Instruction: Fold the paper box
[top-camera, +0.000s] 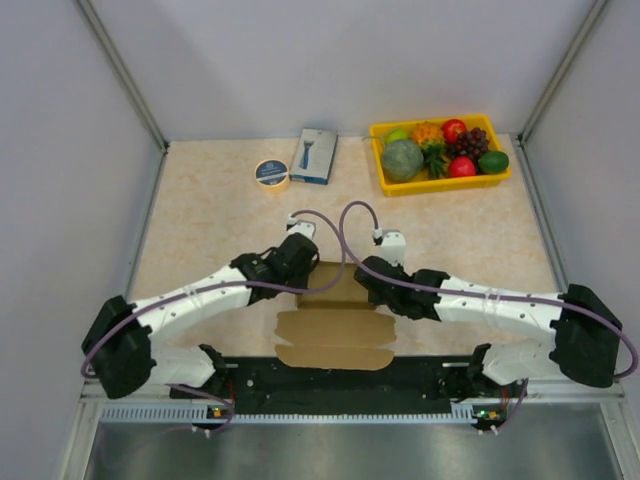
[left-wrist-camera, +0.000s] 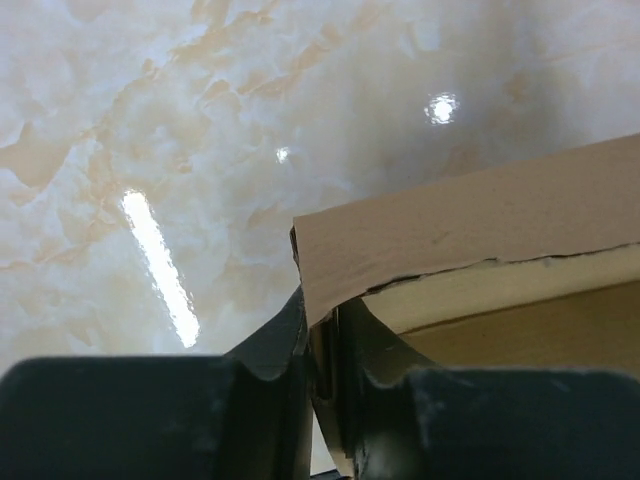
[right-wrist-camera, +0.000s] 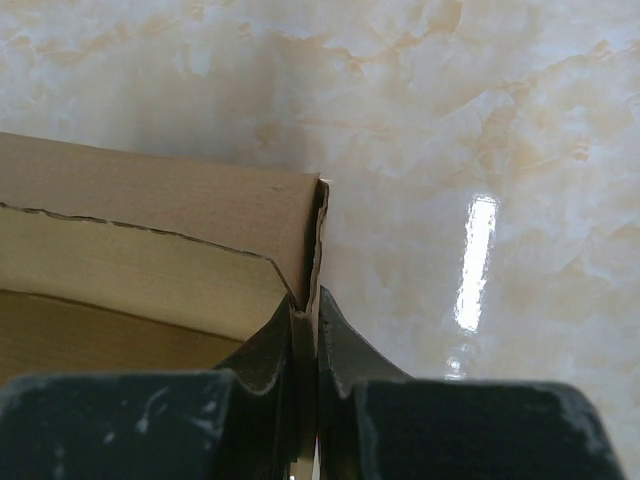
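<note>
1. The box is found on the desk at its near edge, between the two arms and well apart from the tray at the far right
2. Its far panel is seen raised upright, while the near flaps lie flat
3. The left pincer is clenched on the left corner of the raised panel, with card nipped between its fingers
4. The right pincer is likewise clenched on the right corner, thin card being held between its fingers
5. Step in hand, as judged: the far wall is being folded up along its crease by both arms together
6. Next move, as judged: the panel is to be carried over evenly, with both corners kept level, so that the crease is set without the card being torn or skewed
</note>
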